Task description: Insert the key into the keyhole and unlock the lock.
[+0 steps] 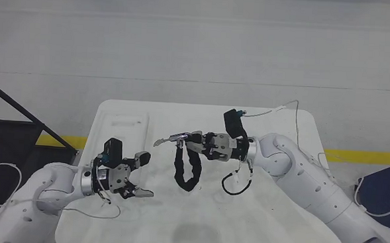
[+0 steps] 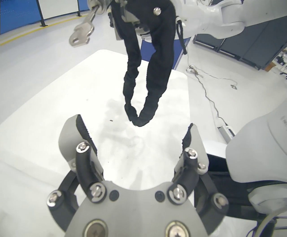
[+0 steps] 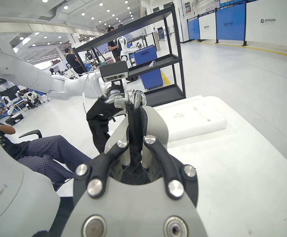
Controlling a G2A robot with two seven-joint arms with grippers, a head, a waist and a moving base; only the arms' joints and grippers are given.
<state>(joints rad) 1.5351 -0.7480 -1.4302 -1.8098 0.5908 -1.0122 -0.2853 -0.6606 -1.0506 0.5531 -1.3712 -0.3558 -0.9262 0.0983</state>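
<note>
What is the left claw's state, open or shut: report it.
Open: the left claw has its fingers spread wide apart with nothing between them.

Shiny metal key [image 2: 81, 37], matt cloth-sleeved lock [image 2: 130, 89]

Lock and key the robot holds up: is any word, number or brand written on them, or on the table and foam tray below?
Lock: plain black sleeve, no text.
Key: bare metal, any stamp too small to read.
Table: no text.
Foam tray: no text.
</note>
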